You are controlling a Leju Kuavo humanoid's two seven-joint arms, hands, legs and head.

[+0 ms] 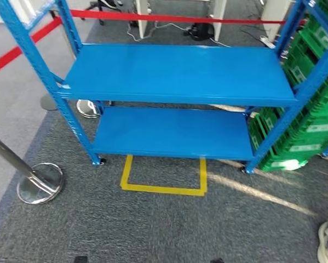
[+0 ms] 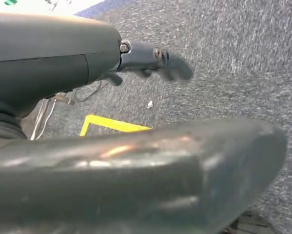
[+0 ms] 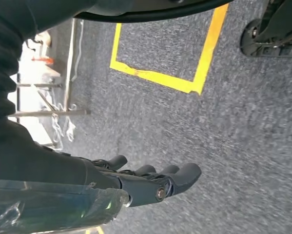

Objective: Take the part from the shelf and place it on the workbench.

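Head view: we list a blue shelf (image 1: pixel 176 74), both boards bare, green crates (image 1: pixel 309 129) stacked beside it; part's place untold. Our left hand (image 2: pixel 151 61) and right hand (image 3: pixel 151 180) hang with straight fingers, holding nothing.

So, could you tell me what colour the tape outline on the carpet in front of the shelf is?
Yellow; the tape outline shows best in the head view.

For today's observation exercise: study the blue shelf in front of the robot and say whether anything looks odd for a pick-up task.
Yes. Both boards of the blue shelf look bare; no part lies on them. The left robot hand and right robot hand hang over the carpet holding nothing. Green crates stand stacked beside the shelf.
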